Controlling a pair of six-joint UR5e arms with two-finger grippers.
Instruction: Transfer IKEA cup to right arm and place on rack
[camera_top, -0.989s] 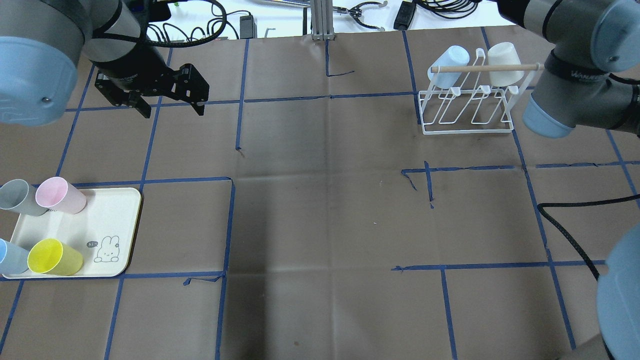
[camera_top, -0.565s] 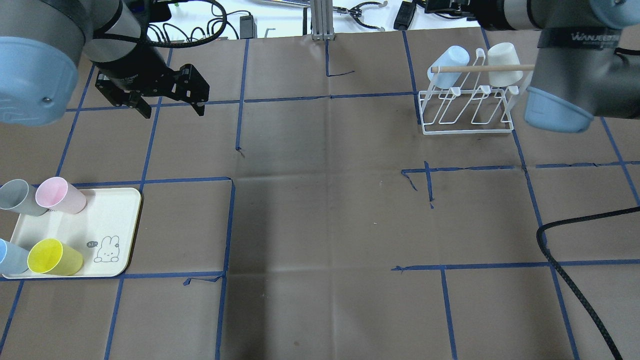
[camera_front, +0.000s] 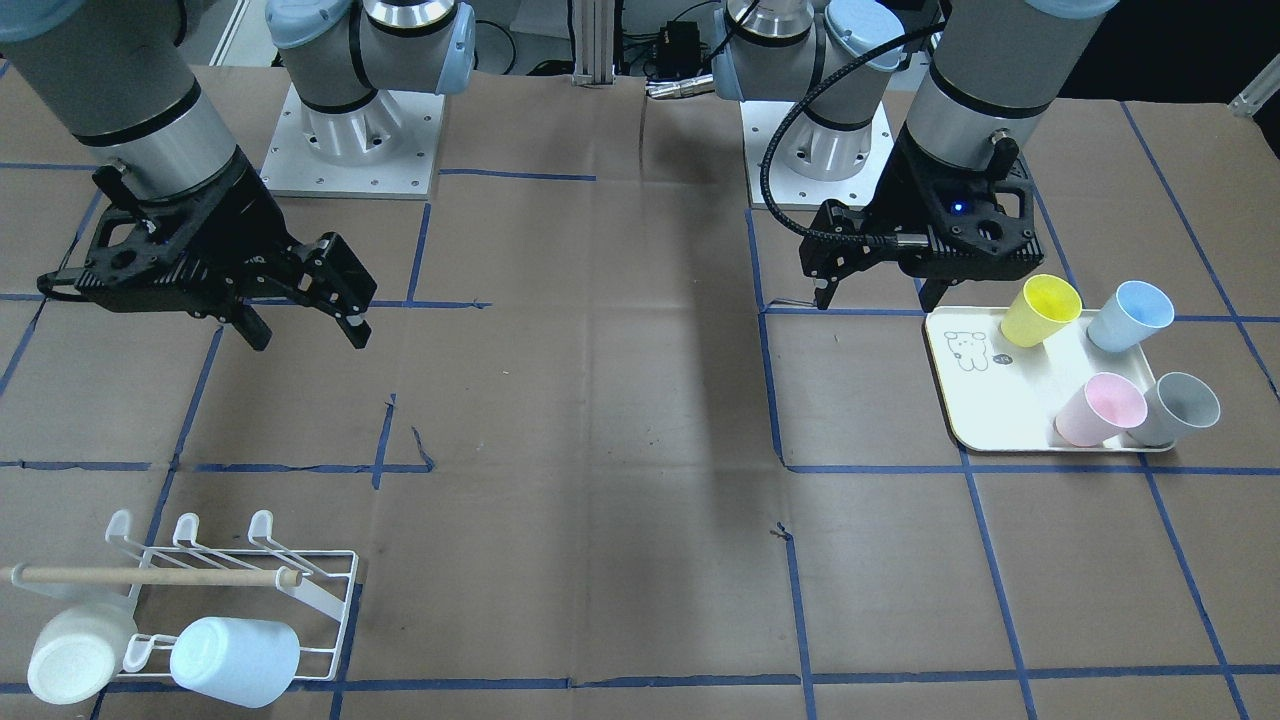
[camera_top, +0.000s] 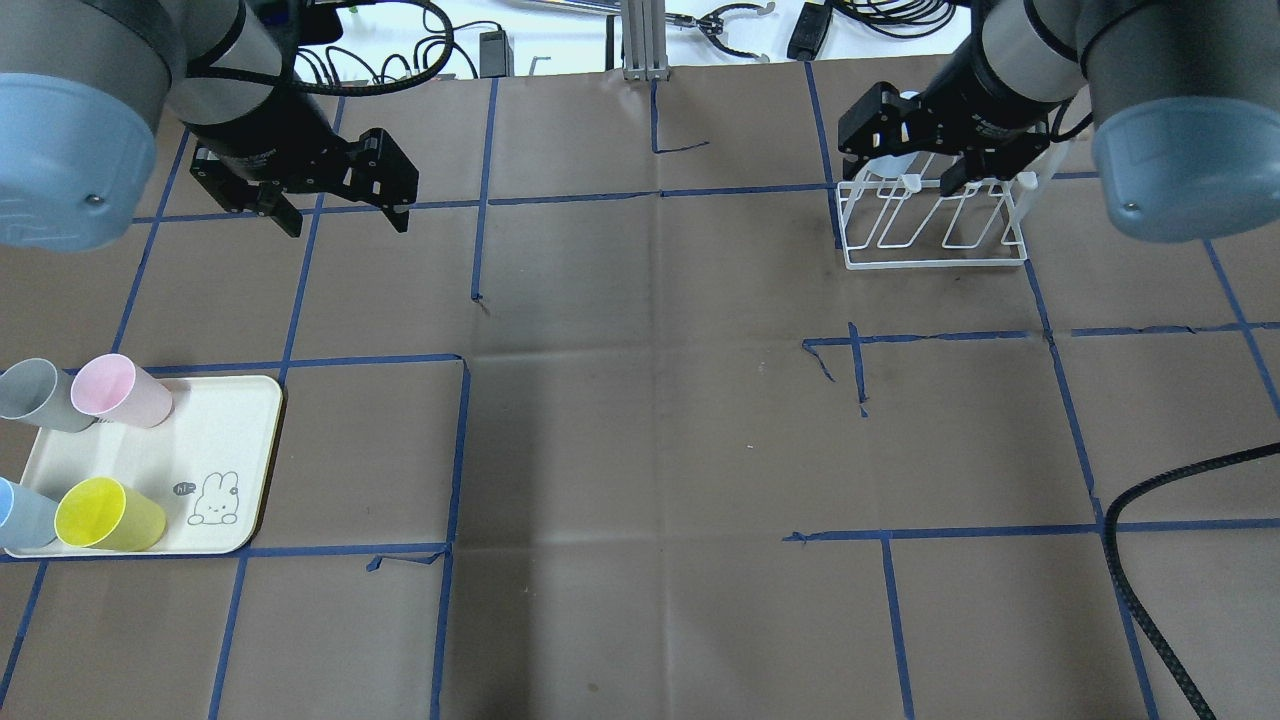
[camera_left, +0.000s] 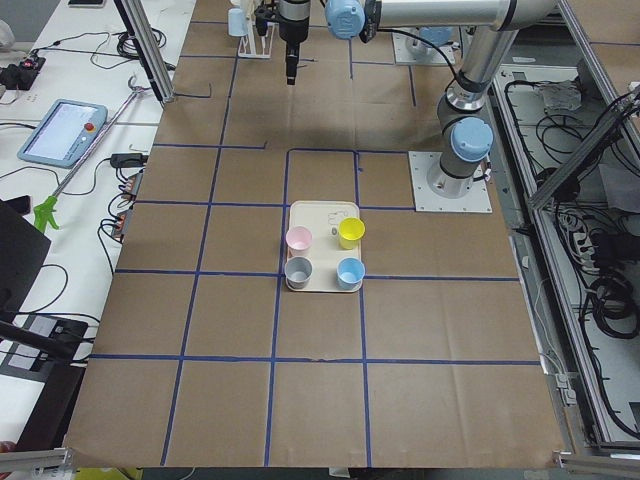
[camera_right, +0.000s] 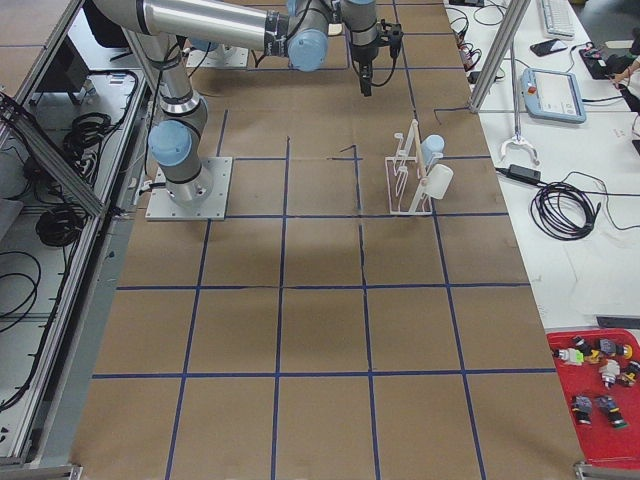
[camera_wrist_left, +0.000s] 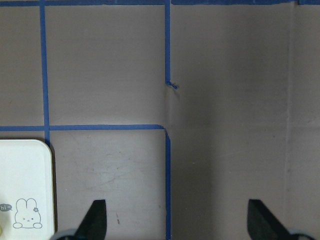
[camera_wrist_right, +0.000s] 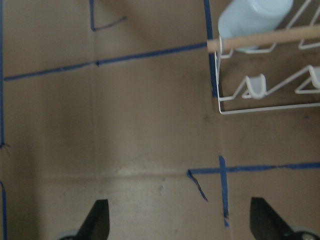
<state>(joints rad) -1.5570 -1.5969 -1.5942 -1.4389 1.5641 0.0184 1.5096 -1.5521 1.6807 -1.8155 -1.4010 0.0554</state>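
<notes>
IKEA cups on tray: yellow cup (camera_top: 105, 514), pink cup (camera_top: 120, 390), grey cup (camera_top: 35, 394) and blue cup (camera_top: 20, 512) stand on the cream tray (camera_top: 215, 430), at 8 o'clock in the overhead view. Neither gripper holds one.
IKEA cups on rack: a pale blue cup (camera_front: 235, 660) and a cream cup (camera_front: 80, 655) hang on the white wire rack (camera_top: 908, 183), at 2 o'clock in the overhead view.
Change: a second ago the right gripper (camera_front: 310, 335) was outside the overhead view and a blue joint cap of the right arm (camera_top: 1030, 50) sat at 3 o'clock of the rack. Now the gripper shows over the rack's far edge and partly covers both racked cups. The left gripper (camera_top: 346, 222), the tray, its four cups and the rack lie as before.
Cup axis, tray: upright, mouths up.
Cup axis, rack: tipped, mouths down towards the prongs. Bases point up and out towards 12 o'clock in the overhead view, beyond the wooden dowel (camera_front: 150, 575).
Right gripper: fingers spread wide with nothing between them. The front view shows it high and apart from the rack, and its wrist view has the rack at 1 o'clock.
Left gripper: fingers spread wide and empty, hanging at 10 o'clock in the overhead view, apart from the tray.
</notes>
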